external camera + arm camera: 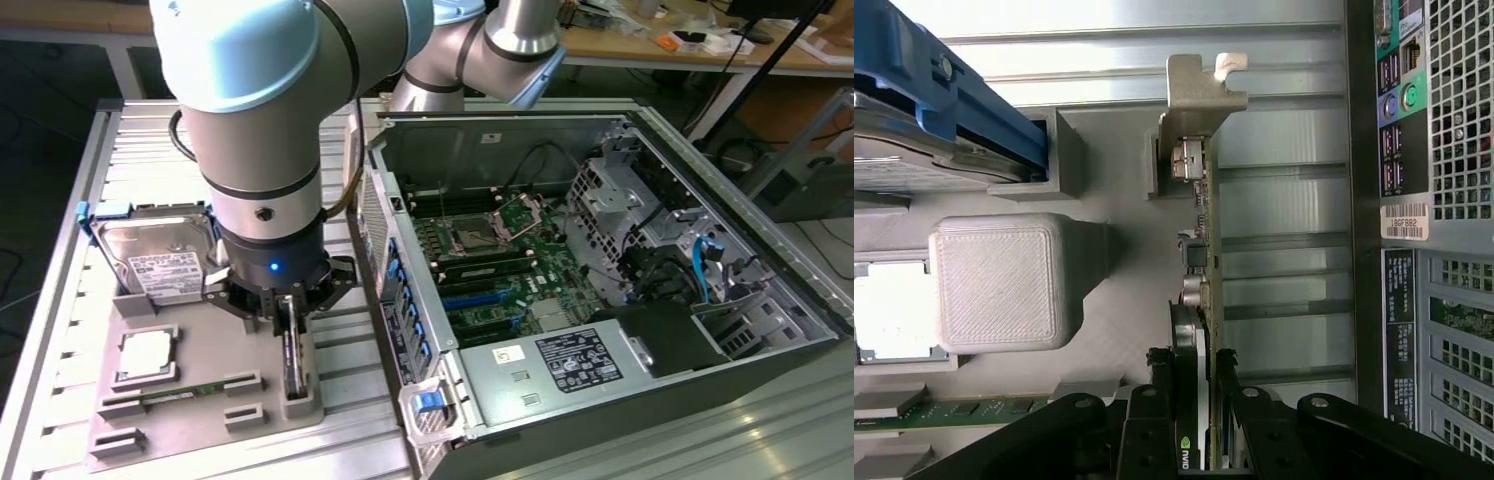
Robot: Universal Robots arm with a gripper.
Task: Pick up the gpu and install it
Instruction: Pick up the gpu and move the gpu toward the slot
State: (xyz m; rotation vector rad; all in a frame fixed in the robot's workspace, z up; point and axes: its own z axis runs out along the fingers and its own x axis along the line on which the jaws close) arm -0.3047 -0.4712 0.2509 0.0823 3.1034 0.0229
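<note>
Right now the gripper [291,318] is squeezed shut on the gpu [295,362], which stands on its edge in the gray holder [200,345] beside the open computer case [481,150], so I think it is the picking-up step, needing a firm, straight hold.

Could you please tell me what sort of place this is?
Probably a robotics lab for computer assembly: an open PC case, a parts fixture holding a hard drive and the gpu, and a cluttered workbench.
</note>
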